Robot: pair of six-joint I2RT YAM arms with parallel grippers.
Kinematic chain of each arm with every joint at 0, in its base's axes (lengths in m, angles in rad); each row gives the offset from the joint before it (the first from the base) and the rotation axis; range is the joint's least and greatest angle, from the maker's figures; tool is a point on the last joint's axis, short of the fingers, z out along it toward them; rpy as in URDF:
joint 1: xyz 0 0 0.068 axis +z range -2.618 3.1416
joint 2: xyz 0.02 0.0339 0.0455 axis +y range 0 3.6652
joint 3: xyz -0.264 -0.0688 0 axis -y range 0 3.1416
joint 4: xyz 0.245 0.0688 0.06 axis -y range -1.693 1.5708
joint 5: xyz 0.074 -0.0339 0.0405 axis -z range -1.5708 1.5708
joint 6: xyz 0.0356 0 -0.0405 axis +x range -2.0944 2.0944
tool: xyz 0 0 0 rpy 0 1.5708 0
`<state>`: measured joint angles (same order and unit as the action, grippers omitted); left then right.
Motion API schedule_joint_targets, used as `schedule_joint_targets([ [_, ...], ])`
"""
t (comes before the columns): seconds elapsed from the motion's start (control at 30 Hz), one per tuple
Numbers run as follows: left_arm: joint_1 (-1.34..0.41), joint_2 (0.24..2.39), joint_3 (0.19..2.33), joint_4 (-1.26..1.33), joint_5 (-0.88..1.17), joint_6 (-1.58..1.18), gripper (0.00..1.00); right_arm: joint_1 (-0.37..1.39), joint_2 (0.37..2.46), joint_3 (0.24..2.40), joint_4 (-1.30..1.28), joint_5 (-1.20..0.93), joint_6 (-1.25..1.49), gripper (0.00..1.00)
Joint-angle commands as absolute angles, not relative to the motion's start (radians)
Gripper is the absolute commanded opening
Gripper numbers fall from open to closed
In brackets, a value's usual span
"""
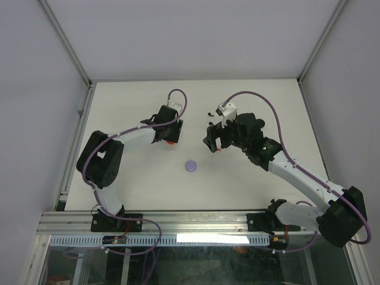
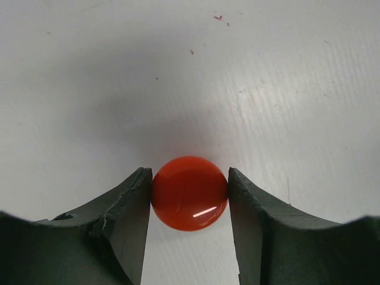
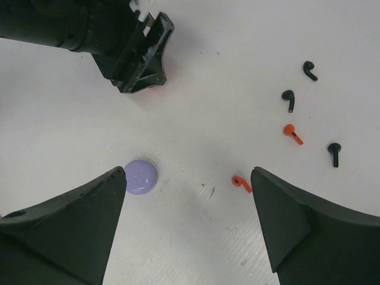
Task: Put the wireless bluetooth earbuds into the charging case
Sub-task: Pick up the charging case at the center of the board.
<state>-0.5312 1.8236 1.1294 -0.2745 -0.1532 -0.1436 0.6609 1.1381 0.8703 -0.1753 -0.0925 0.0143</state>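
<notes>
A glossy red round charging case (image 2: pixel 190 193) lies on the white table, and my left gripper (image 2: pixel 190 178) is shut on it, one finger pressed against each side. From above, that gripper (image 1: pixel 171 140) hangs over the case at mid-table. A lilac round case (image 3: pixel 141 176) sits closed near the right gripper's left finger. The right gripper (image 3: pixel 189 178) stands open above bare table. The earbuds lie scattered: a red one (image 3: pixel 241 183) by its right finger, another red one (image 3: pixel 293 133), and three black ones (image 3: pixel 310 70), (image 3: pixel 288 99), (image 3: pixel 335 153).
The lilac case (image 1: pixel 191 166) lies between the two arms, nearer the front. The right gripper (image 1: pixel 214 141) hovers right of centre, and a black earbud (image 1: pixel 209 114) shows behind it. Metal frame rails run along the left and right table edges (image 1: pixel 83 119).
</notes>
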Motion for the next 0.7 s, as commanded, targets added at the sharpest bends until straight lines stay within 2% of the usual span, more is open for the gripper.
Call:
schedule_joint_targets([
  [0.0, -0.540, 1.659, 1.115, -0.259, -0.112, -0.005, 0.47, 0.641, 1.143, 0.942, -0.198, -0.089, 0.057, 0.89],
  [0.27, -0.555, 1.441, 1.001, -0.187, 0.036, 0.254, 0.46, 0.546, 1.171, 1.021, -0.262, -0.275, 0.140, 0.89],
  [0.5, -0.561, 1.210, 0.813, 0.033, 0.207, 0.516, 0.42, 0.505, 1.224, 1.120, -0.327, -0.417, 0.192, 0.89],
  [0.67, -0.567, 1.134, 0.752, 0.143, 0.275, 0.650, 0.41, 0.505, 1.251, 1.165, -0.329, -0.446, 0.227, 0.88],
])
